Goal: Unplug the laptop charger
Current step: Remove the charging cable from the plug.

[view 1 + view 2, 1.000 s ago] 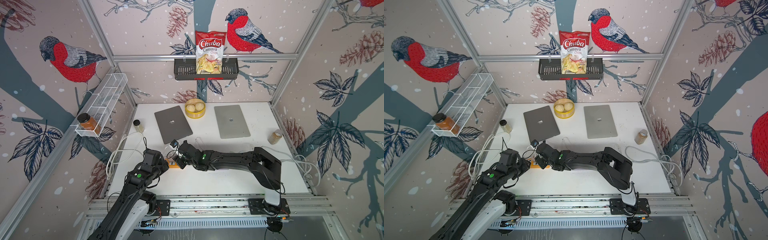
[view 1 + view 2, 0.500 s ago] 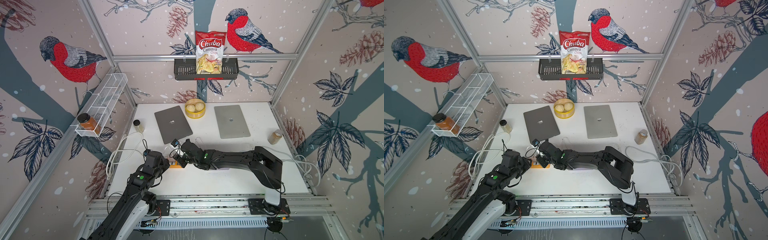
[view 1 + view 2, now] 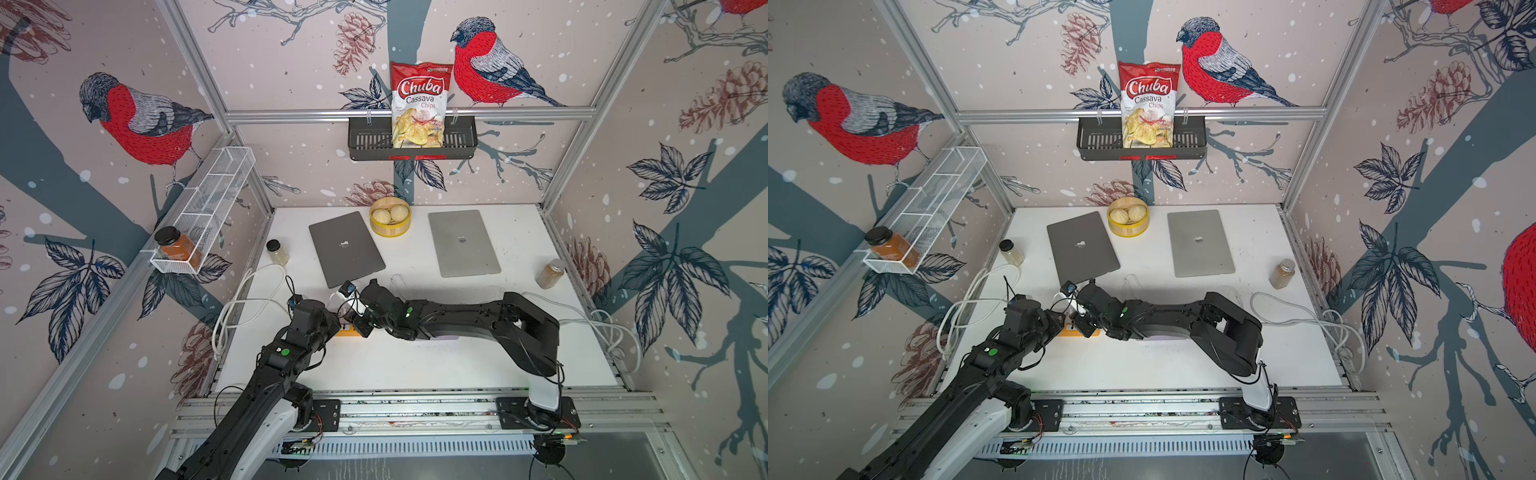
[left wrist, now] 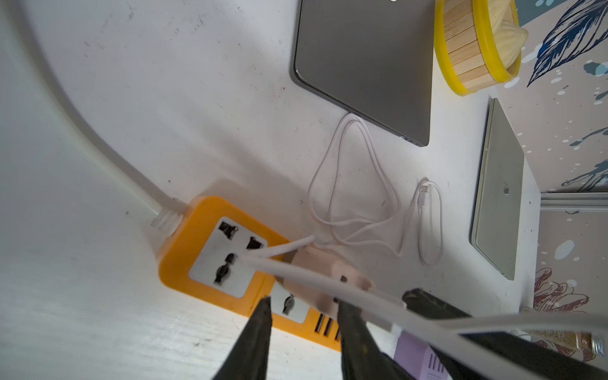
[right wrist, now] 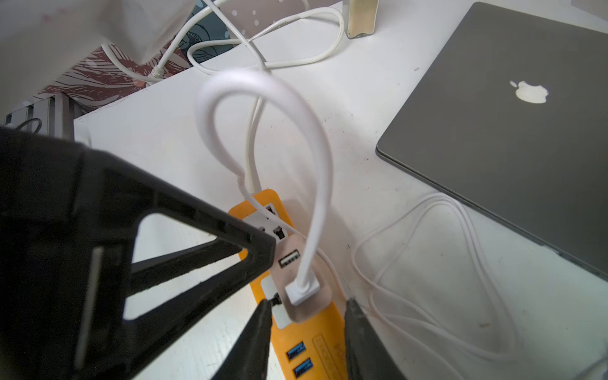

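Where the two arms meet: low over the orange power strip on the white table, close together.
right pincer: jaws apart, one on either side of the charger; a sliver of strip shows between each fingertip and the block, so it has no grip.
charger: a pale pink block seated in a socket of the power strip, between the right pincer's jaws and just ahead of the left pincer's tips.
left pincer: jaws a little apart, holding nothing. The tips point down at the strip's face, one beside the charger's end.
white cable: plugged into the charger's top, it arches up ahead of the right pincer, then runs into loose coils on the table beyond.
far plug: lies loose on the table beyond the left pincer's tips, apart from both laptops.
strip cord: thick and white, it leaves the strip's end farthest from the right pincer.
dark grey laptop: closed, beyond both pincers.
silver laptop: closed, farther off, past the coils.
bamboo steamer: holds buns, beyond the dark grey laptop.
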{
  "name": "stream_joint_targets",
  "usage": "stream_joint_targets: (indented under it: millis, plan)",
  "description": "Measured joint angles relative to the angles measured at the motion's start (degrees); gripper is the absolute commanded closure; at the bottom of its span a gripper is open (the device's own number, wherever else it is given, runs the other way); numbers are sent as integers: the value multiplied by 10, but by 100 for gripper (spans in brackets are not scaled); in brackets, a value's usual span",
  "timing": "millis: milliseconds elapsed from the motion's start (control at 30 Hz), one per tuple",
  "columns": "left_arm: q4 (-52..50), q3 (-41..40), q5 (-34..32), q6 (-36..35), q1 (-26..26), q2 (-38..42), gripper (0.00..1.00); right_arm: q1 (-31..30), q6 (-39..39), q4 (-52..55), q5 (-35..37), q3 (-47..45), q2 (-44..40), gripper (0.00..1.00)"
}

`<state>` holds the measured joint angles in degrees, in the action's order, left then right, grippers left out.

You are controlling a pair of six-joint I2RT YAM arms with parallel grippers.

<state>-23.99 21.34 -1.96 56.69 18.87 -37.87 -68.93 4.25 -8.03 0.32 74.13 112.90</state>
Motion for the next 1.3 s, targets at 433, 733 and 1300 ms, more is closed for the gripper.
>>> stream_joint_targets:
  millis: [433,733,1300]
  plan:
    - [40,-21,-10,1,0,-16,64,3,-15,-1,-13,22,19,67]
    - [31,-22,-19,3,0,-1,63,3,-18,0,-23,28,28,77]
    - [34,-31,-23,3,0,6,63,3,-29,-13,-21,16,23,82]
